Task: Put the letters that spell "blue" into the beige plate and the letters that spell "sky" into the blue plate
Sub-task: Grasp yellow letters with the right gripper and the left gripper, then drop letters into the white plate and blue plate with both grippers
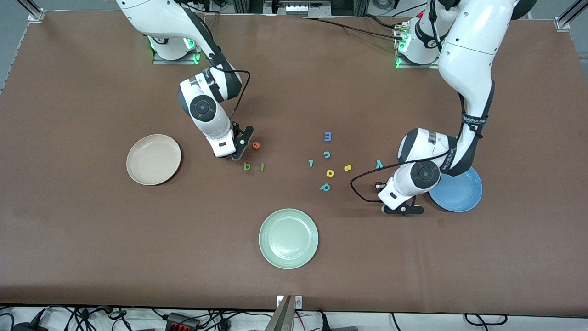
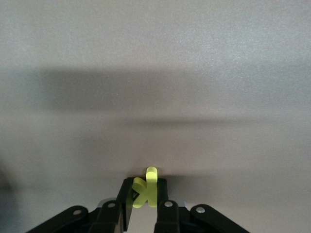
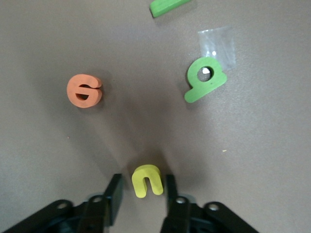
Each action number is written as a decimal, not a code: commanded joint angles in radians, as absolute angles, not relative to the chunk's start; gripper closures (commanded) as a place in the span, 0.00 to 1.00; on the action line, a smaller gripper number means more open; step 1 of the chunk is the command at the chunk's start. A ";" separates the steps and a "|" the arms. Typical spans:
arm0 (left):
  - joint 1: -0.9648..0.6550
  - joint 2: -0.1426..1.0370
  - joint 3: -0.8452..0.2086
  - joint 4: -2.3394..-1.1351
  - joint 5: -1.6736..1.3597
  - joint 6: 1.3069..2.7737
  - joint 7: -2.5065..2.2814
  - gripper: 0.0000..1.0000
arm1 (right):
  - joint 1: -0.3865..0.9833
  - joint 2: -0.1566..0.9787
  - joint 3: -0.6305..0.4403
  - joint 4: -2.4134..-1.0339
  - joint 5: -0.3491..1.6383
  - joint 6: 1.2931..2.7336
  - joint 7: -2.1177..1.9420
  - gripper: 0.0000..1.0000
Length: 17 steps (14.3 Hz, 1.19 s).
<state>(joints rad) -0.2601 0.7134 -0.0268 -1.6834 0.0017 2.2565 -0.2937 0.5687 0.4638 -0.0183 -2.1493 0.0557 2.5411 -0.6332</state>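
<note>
You could not see the yellow k from the front camera, the left arm's wrist covering it; the same arm hid part of the blue plate; the left gripper was cut off by the left wrist view's edge. The yellow u stayed hidden in the front view under the right gripper; the green l ran off the right wrist view's edge; the letters near the table's middle were too small to read surely.
</note>
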 commanded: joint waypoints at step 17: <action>0.020 0.592 -0.023 -1.770 0.048 2.068 -0.014 0.11 | 0.420 0.316 -0.274 -2.135 0.057 2.324 -0.603 0.86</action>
